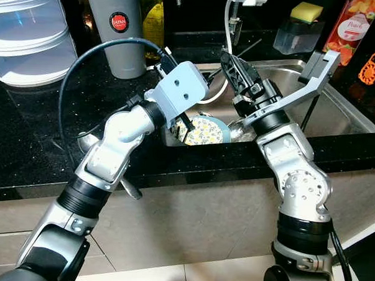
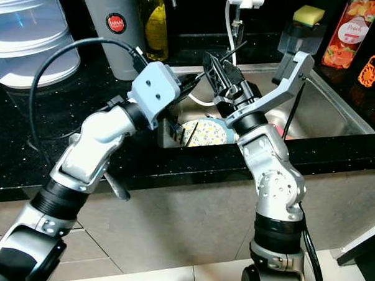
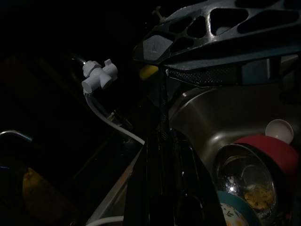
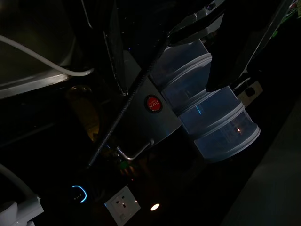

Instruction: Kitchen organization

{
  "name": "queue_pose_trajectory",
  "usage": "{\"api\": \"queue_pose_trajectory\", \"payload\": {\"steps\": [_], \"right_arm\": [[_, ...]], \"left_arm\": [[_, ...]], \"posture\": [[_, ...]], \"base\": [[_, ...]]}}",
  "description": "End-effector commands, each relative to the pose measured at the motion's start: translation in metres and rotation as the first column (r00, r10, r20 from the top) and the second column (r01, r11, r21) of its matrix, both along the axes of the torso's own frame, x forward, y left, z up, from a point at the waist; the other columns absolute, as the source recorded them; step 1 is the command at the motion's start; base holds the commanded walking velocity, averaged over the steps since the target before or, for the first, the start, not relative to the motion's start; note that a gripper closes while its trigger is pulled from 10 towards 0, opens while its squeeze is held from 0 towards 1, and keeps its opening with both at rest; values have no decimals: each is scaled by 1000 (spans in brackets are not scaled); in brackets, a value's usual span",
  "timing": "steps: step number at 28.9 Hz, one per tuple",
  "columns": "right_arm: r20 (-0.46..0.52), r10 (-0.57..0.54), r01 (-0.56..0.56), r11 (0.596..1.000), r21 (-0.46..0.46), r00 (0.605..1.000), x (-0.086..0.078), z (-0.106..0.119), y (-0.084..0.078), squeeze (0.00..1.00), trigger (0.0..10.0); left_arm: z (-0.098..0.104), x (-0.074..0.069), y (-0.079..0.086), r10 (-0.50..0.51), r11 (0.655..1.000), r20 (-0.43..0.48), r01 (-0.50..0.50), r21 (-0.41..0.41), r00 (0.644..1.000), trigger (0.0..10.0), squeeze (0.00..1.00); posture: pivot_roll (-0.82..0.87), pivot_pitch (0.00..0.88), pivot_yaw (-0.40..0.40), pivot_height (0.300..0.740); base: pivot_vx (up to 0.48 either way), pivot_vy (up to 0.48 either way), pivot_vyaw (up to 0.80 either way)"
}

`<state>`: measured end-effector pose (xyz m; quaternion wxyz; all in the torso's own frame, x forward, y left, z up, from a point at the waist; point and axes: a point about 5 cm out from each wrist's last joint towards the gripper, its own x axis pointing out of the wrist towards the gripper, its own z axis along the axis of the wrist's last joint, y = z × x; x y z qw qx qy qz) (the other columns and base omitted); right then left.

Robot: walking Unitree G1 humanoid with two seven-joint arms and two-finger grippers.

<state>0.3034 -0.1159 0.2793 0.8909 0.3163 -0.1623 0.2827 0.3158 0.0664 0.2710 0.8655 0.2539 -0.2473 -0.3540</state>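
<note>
Head stereo pair down over sink (image 1: 338,103); wrist cameras close, dark.

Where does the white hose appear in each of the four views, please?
Left eye: white hose at top centre, above the sink.
Right eye: hose at top centre too.
Left wrist: hose trailing from the white tap fitting.
Right wrist: hose crossing steel.
Shared landmark: the tap fitting.

plate (image 1: 203,131): floral, blue-rimmed | tilted | in sink (image 1: 350,113)

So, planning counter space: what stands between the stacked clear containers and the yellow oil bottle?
A grey steel jug with a red round label stands between the stacked containers and the oil bottle, seen in both eye views.
</note>
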Motion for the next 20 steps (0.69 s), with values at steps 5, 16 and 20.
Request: {"api": "queue_pose_trajectory", "payload": {"steps": [5,16,20], "right_arm": [[-15,12,-12,1000,-6,1000,1,-2,1,0,10000],[-21,16,-16,1000,4,1000,2,-2,2,0,10000],[-21,16,-16,1000,8,1000,1,-1,1,0,10000]], "left_arm": [[6,-9,-8,-67,997,22,68,-44,997,10000,0],[0,-9,-10,-75,997,9,75,-13,997,10000,0],[1,-7,-7,-60,998,11,60,-16,998,10000,0]], "posture": [[33,0,13,740],[36,0,14,740],[36,0,14,740]], "base": [[0,0,0],[0,0,0],[0,0,0]]}}
